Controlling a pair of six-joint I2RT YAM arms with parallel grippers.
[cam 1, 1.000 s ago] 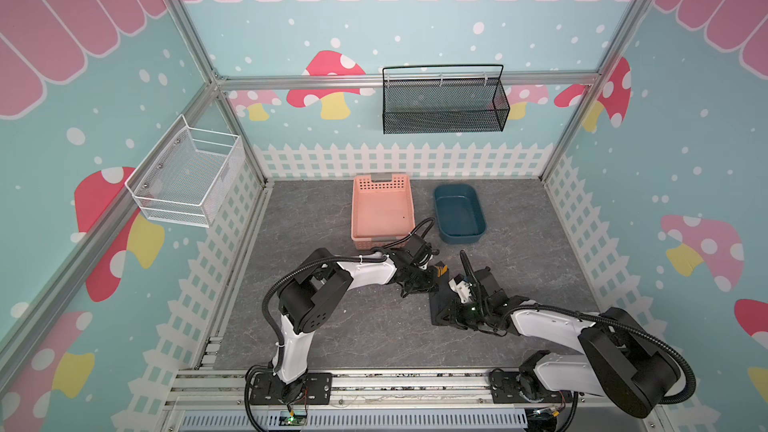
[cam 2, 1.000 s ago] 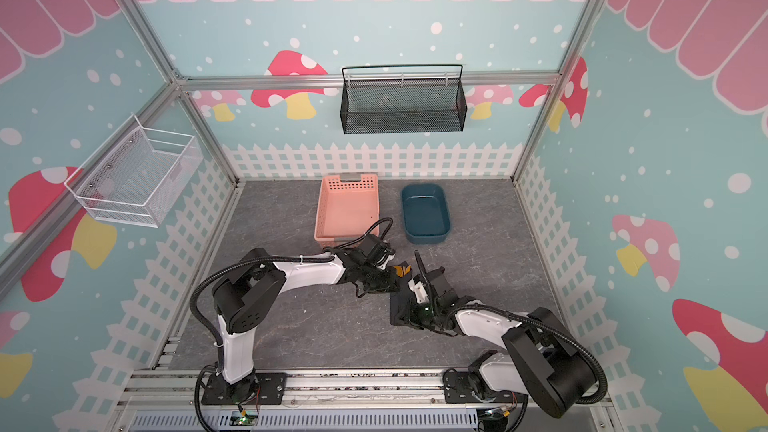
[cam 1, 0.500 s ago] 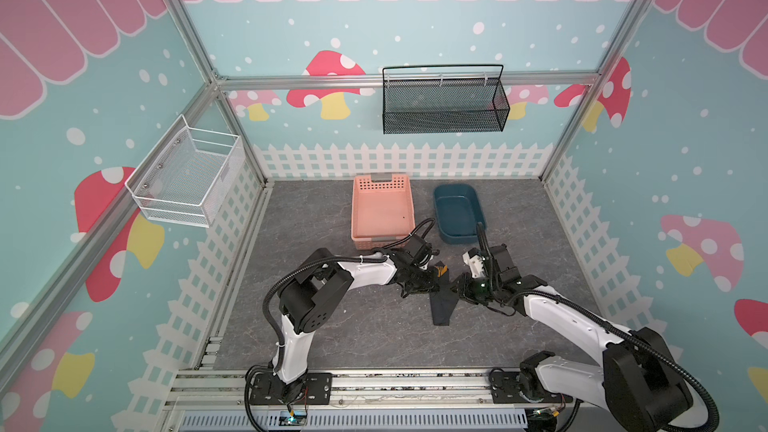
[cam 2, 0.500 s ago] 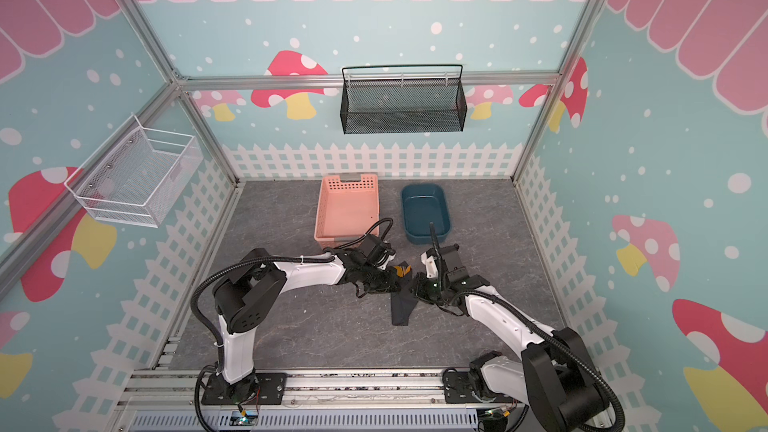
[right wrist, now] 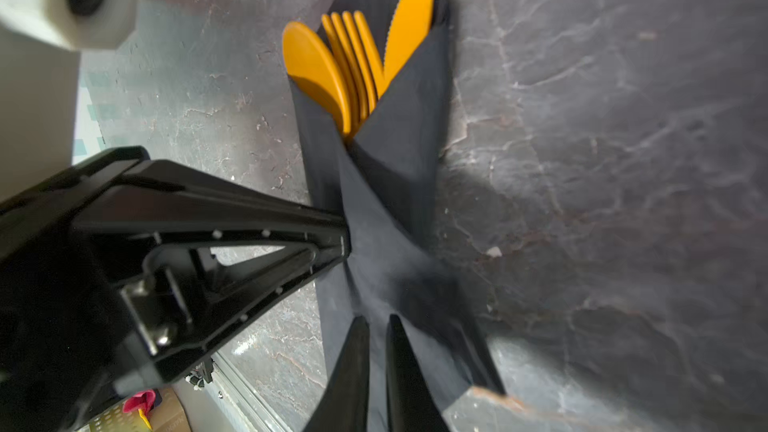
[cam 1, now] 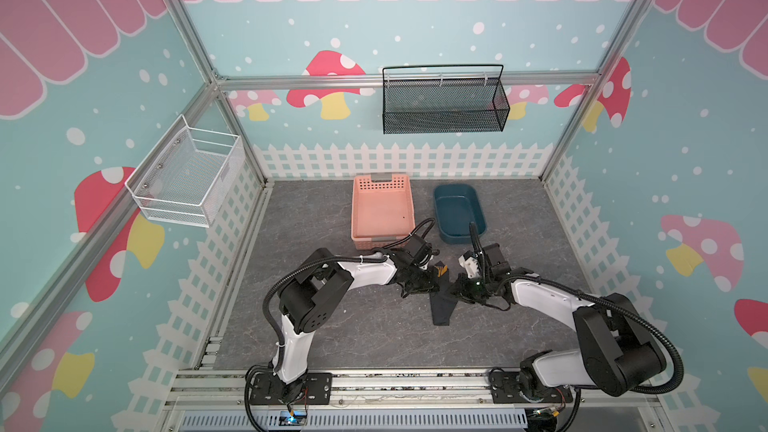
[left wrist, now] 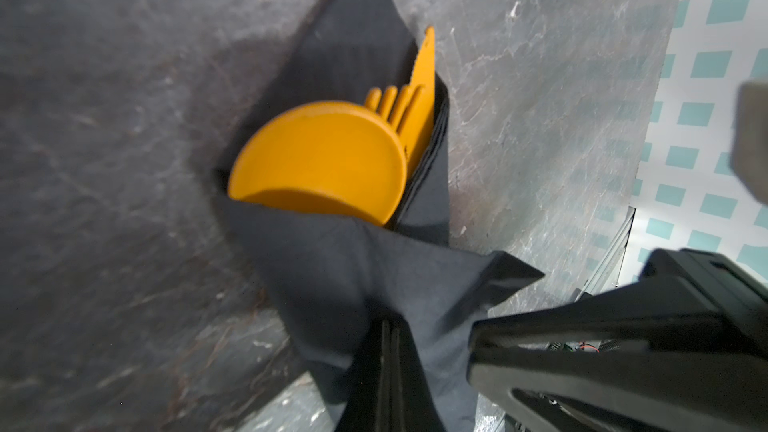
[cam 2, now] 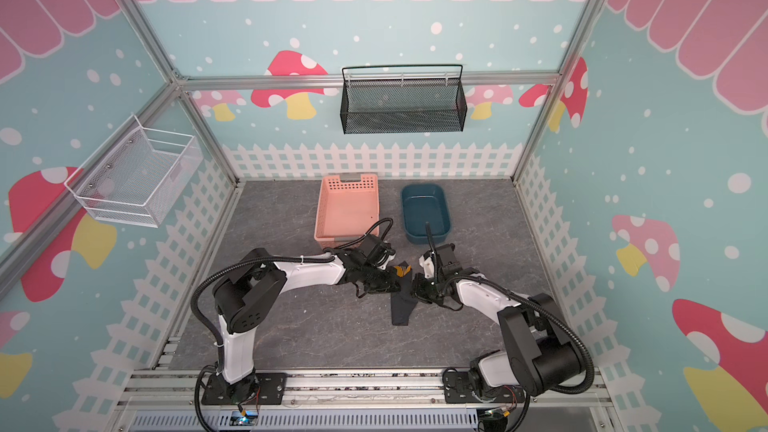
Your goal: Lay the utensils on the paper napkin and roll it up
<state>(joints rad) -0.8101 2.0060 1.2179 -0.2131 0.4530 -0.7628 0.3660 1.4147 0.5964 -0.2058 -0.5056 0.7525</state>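
The black paper napkin (cam 1: 441,311) (cam 2: 402,310) lies mid-table, folded around the orange utensils (cam 1: 443,271) (cam 2: 402,271). The spoon (left wrist: 320,160), fork (left wrist: 395,105) and knife (left wrist: 426,60) stick out of its far end. My left gripper (left wrist: 390,326) (cam 1: 433,288) is shut on a bunched fold at the napkin's middle. My right gripper (right wrist: 376,324) (cam 1: 454,289) faces it from the other side. Its fingers stand a narrow slit apart at another fold. Whether they pinch that fold does not show. A napkin corner (right wrist: 496,390) lifts off the table.
A pink basket (cam 1: 355,209) and a dark blue tub (cam 1: 437,211) stand just behind the grippers. A black mesh basket (cam 1: 442,118) hangs on the back wall and a white wire basket (cam 1: 187,178) on the left wall. The white fence borders the grey table.
My right arm swung from the napkin's near end up to its middle, opposite the left gripper, and its jaws narrowed. The left gripper kept its hold and place.
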